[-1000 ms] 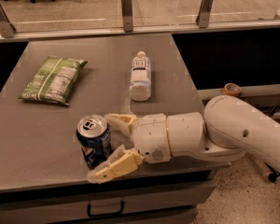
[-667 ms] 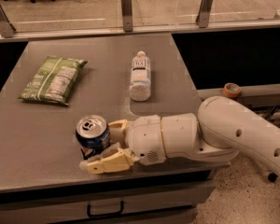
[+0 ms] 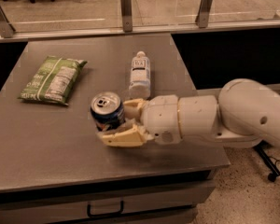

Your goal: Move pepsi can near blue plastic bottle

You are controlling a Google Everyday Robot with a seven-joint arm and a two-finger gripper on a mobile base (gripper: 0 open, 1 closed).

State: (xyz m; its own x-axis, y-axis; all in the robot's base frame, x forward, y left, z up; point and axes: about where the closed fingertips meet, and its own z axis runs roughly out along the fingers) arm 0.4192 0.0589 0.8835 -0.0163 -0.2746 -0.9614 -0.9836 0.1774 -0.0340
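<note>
The pepsi can (image 3: 106, 110) is dark blue with a silver top and stands upright between my gripper's fingers near the middle of the grey table (image 3: 46, 143). My gripper (image 3: 119, 122) is shut on the can, with one cream finger (image 3: 123, 136) in front of it and the other behind it. The blue plastic bottle (image 3: 140, 73) lies on its side, cap pointing away, just behind and to the right of the can, a short gap from it. My white arm (image 3: 214, 118) reaches in from the right.
A green snack bag (image 3: 51, 78) lies flat on the table's left side. A glass partition with metal posts (image 3: 126, 8) runs along the far edge. The table's front edge has a drawer with a handle (image 3: 105, 209) below.
My gripper has closed on the can and carried it away from the front edge, farther back and slightly right, closer to the bottle. The bottle and the snack bag have not moved.
</note>
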